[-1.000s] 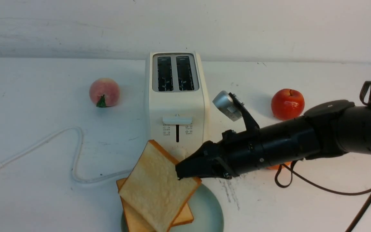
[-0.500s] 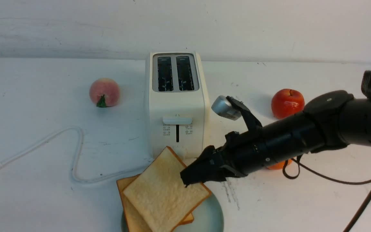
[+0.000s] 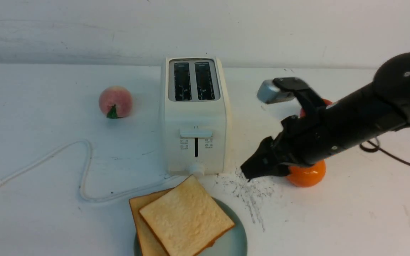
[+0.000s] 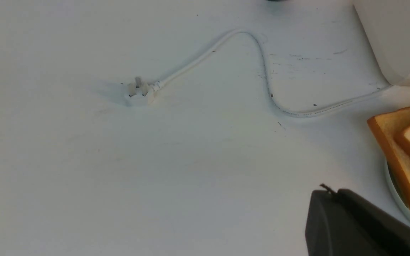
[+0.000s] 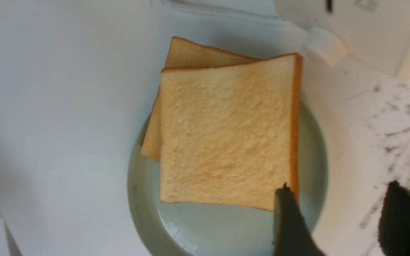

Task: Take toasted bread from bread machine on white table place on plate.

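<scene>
At the bottom centre of the front view, the plate (image 3: 231, 242) sits on the white table (image 3: 41, 213), cut off by the frame's lower edge. Both slices of the toasted bread (image 3: 186, 217) lie flat on it, the upper one skewed across the lower, whose corner juts past the plate's left rim. The left gripper (image 4: 327, 201) shows only in its wrist view, as a dark piece near the plate; it is clenched. Right of centre, the right gripper (image 3: 250, 172) hangs over a patch of grey scratch marks (image 3: 251, 193), its fingers (image 5: 290, 220) spread apart and grasping nothing, with an orange (image 3: 308, 176) fruit showing under its wrist. Behind the plate, at mid-frame, stands the bread machine (image 3: 195, 117), its cord (image 3: 84, 160) looping toward the left edge. A peach (image 3: 115, 101) rests farther back, at upper left.
</scene>
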`<state>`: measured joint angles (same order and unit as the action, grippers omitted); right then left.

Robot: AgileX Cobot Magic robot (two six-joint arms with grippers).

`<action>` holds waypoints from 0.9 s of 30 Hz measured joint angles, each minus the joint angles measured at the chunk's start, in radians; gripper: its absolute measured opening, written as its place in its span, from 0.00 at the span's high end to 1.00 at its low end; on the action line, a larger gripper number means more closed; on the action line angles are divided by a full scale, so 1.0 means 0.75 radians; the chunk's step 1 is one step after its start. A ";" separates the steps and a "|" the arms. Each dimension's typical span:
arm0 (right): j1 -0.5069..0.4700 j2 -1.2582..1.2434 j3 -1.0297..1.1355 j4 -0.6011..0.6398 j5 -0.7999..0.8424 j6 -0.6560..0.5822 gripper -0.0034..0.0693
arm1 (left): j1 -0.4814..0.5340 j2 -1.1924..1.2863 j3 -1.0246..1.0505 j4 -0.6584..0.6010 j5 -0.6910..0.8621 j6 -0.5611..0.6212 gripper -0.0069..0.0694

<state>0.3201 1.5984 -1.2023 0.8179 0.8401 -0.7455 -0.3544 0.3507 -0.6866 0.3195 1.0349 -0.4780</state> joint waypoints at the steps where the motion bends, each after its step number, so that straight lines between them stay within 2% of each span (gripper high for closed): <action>1: -0.023 -0.052 0.000 -0.040 0.007 0.058 0.62 | 0.000 0.000 0.000 0.000 -0.010 0.000 0.93; 3: -0.062 -0.121 0.000 -0.093 0.021 0.132 0.73 | 0.000 0.000 0.000 0.000 -0.027 0.000 0.93; 4: -0.112 -0.235 0.000 -0.181 0.037 0.202 0.89 | 0.000 0.000 0.000 -0.008 -0.064 0.000 0.93; 7: -0.181 -0.374 0.000 -0.280 0.050 0.287 0.97 | 0.000 0.000 0.000 -0.024 -0.112 0.000 0.93; 12: -0.353 -0.817 0.044 -0.491 0.031 0.445 0.96 | 0.000 0.000 0.000 -0.094 -0.264 0.000 0.93; 16: -0.429 -1.135 0.196 -0.581 -0.075 0.521 0.96 | 0.000 0.000 0.000 -0.129 -0.350 0.000 0.93; 19: -0.450 -1.305 0.317 -0.595 -0.170 0.557 0.96 | 0.000 0.000 0.000 -0.138 -0.382 0.000 0.93; 23: -0.454 -1.655 0.665 -0.599 -0.433 0.594 0.96 | 0.000 0.000 0.000 -0.141 -0.417 0.000 0.93; 27: -0.454 -1.813 0.856 -0.619 -0.571 0.594 0.95 | 0.000 0.000 0.013 -0.142 -0.433 0.000 0.93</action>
<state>-0.0207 0.2388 -0.5602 0.3538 0.4119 -0.3001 -0.3544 0.3507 -0.6766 0.2127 0.7099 -0.4780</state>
